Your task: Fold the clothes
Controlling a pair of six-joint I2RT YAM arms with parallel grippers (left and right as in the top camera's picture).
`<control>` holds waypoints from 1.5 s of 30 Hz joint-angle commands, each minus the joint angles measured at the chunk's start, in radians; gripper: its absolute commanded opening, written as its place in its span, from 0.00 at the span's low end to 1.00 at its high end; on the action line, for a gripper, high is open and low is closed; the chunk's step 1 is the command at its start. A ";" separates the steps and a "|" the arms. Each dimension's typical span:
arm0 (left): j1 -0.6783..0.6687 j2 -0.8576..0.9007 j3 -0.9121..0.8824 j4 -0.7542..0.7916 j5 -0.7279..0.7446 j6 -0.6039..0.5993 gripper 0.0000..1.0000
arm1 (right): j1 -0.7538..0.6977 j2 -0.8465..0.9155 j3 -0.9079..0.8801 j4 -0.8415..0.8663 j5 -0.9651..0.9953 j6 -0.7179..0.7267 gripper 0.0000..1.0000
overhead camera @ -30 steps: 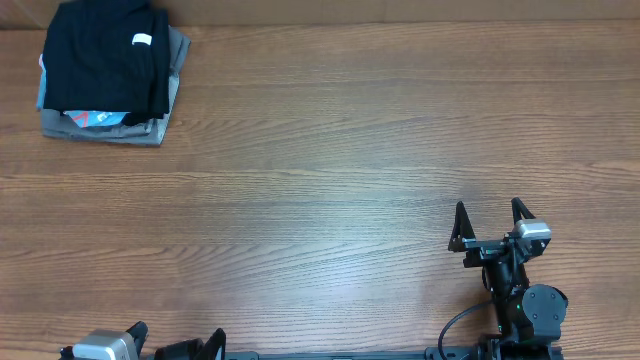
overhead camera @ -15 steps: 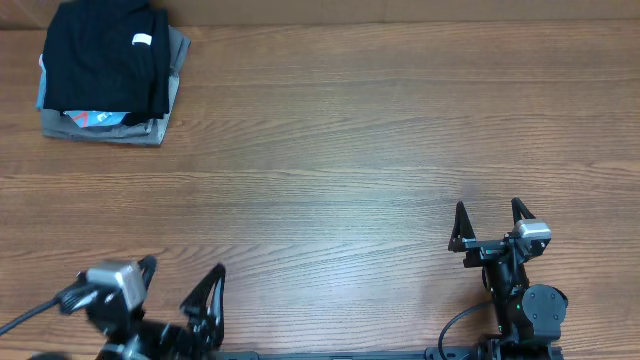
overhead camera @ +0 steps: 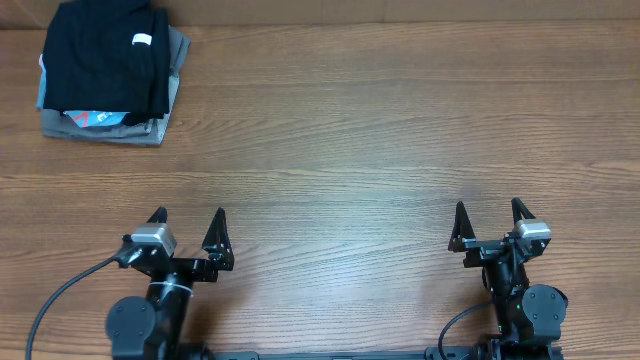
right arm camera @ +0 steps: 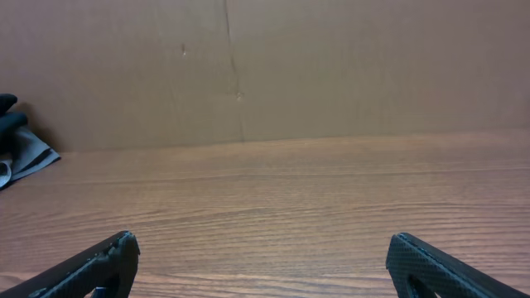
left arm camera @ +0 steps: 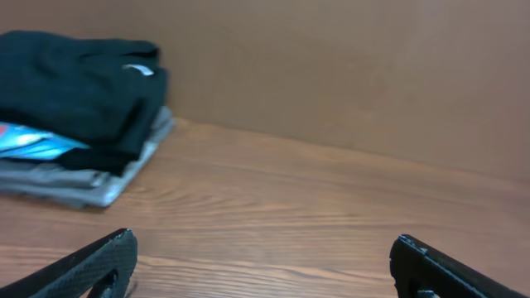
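Note:
The clothes, a black shirt (overhead camera: 105,60) with a small white tag, lie folded on top of a stack at the table's far left corner. In the left wrist view the black shirt (left arm camera: 79,79) shows at upper left, far ahead. My left gripper (overhead camera: 188,222) stands open near the front left edge, nothing between its fingers (left arm camera: 103,261). My right gripper (overhead camera: 490,212) is open as well at the front right, empty over bare wood. In the right wrist view only a dark edge of the stack (right arm camera: 12,132) shows at far left.
Under the black shirt lie a light blue tee (overhead camera: 95,119) and grey folded garments (overhead camera: 110,132). A brown cardboard wall (right arm camera: 265,66) closes the table's far side. Bare wooden table (overhead camera: 340,150) lies between the grippers and the stack.
My left arm has come up from the front edge into view and now stands level with the right one, jaws open. The right arm and the stack have not moved.

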 commanded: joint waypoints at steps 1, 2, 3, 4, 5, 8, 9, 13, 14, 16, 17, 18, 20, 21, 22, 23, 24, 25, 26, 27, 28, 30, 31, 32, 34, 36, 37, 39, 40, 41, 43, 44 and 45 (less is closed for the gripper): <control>-0.009 -0.047 -0.080 0.043 -0.162 -0.006 1.00 | -0.003 -0.012 -0.010 0.004 -0.006 -0.007 1.00; -0.009 -0.055 -0.103 0.056 -0.181 -0.006 1.00 | -0.003 -0.012 -0.010 0.004 -0.006 -0.006 1.00; -0.009 -0.063 -0.126 0.077 -0.197 -0.006 1.00 | -0.003 -0.012 -0.010 0.004 -0.006 -0.006 1.00; -0.009 -0.071 -0.147 0.100 -0.203 -0.006 1.00 | -0.003 -0.012 -0.010 0.004 -0.006 -0.007 1.00; -0.006 -0.083 -0.173 0.132 -0.212 -0.006 1.00 | -0.003 -0.012 -0.010 0.004 -0.006 -0.006 1.00; -0.004 -0.096 -0.243 0.240 -0.220 -0.003 1.00 | -0.003 -0.012 -0.010 0.004 -0.006 -0.006 1.00; -0.003 -0.096 -0.263 0.275 -0.222 -0.002 1.00 | -0.003 -0.012 -0.010 0.004 -0.006 -0.006 1.00; -0.004 -0.096 -0.298 0.324 -0.248 0.000 1.00 | -0.003 -0.012 -0.010 0.004 -0.006 -0.006 1.00; -0.004 -0.096 -0.298 0.316 -0.253 0.016 1.00 | -0.003 -0.012 -0.010 0.004 -0.006 -0.006 1.00; -0.003 -0.097 -0.298 0.288 -0.254 0.057 1.00 | -0.003 -0.012 -0.010 0.004 -0.006 -0.006 1.00; -0.003 -0.097 -0.298 0.259 -0.254 0.073 1.00 | -0.003 -0.012 -0.010 0.004 -0.006 -0.007 1.00; -0.003 -0.096 -0.297 0.232 -0.246 0.090 1.00 | -0.003 -0.012 -0.010 0.003 -0.006 -0.006 1.00; -0.003 -0.096 -0.297 0.233 -0.234 0.092 1.00 | -0.003 -0.012 -0.010 0.004 -0.006 -0.006 1.00; -0.003 -0.096 -0.297 0.235 -0.234 0.092 1.00 | -0.003 -0.012 -0.010 0.004 -0.006 -0.006 1.00; -0.003 -0.096 -0.297 0.233 -0.234 0.092 1.00 | -0.003 -0.012 -0.010 0.004 -0.006 -0.006 1.00; -0.003 -0.096 -0.297 0.234 -0.234 0.092 1.00 | -0.003 -0.012 -0.010 0.003 -0.006 -0.007 1.00; -0.003 -0.096 -0.297 0.233 -0.234 0.092 1.00 | -0.003 -0.012 -0.010 0.004 -0.006 -0.007 1.00; -0.003 -0.095 -0.297 0.234 -0.234 0.092 1.00 | -0.003 -0.012 -0.010 0.004 -0.006 -0.006 1.00; -0.003 -0.095 -0.297 0.234 -0.234 0.092 1.00 | -0.003 -0.012 -0.010 0.004 -0.006 -0.006 1.00; -0.003 -0.095 -0.297 0.234 -0.234 0.092 1.00 | -0.003 -0.012 -0.010 0.004 -0.006 -0.006 1.00; -0.003 -0.095 -0.297 0.234 -0.234 0.092 1.00 | -0.003 -0.012 -0.010 0.003 -0.006 -0.007 1.00; -0.003 -0.095 -0.297 0.234 -0.234 0.092 1.00 | -0.003 -0.012 -0.010 0.004 -0.006 -0.006 1.00; -0.003 -0.095 -0.297 0.234 -0.234 0.092 1.00 | -0.003 -0.012 -0.010 0.004 -0.006 -0.006 1.00; -0.003 -0.095 -0.297 0.234 -0.234 0.092 1.00 | -0.003 -0.012 -0.010 0.004 -0.006 -0.006 1.00; -0.003 -0.095 -0.297 0.234 -0.234 0.092 1.00 | -0.003 -0.012 -0.010 0.004 -0.006 -0.006 1.00; -0.003 -0.095 -0.297 0.234 -0.234 0.092 1.00 | -0.003 -0.012 -0.010 0.004 -0.006 -0.006 1.00; -0.003 -0.095 -0.297 0.234 -0.234 0.092 1.00 | -0.003 -0.012 -0.010 0.004 -0.006 -0.006 1.00; -0.003 -0.095 -0.297 0.234 -0.234 0.092 1.00 | -0.003 -0.012 -0.010 0.003 -0.006 -0.006 1.00; -0.003 -0.095 -0.297 0.234 -0.234 0.092 1.00 | -0.003 -0.012 -0.010 0.003 -0.006 -0.006 1.00; -0.003 -0.095 -0.297 0.234 -0.234 0.092 1.00 | -0.003 -0.012 -0.010 0.004 -0.006 -0.006 1.00; -0.003 -0.095 -0.297 0.234 -0.234 0.092 1.00 | -0.003 -0.012 -0.010 0.004 -0.006 -0.006 1.00; -0.003 -0.095 -0.297 0.234 -0.234 0.092 1.00 | -0.003 -0.012 -0.010 0.004 -0.006 -0.006 1.00; -0.003 -0.095 -0.297 0.234 -0.234 0.092 1.00 | -0.003 -0.012 -0.010 0.004 -0.006 -0.007 1.00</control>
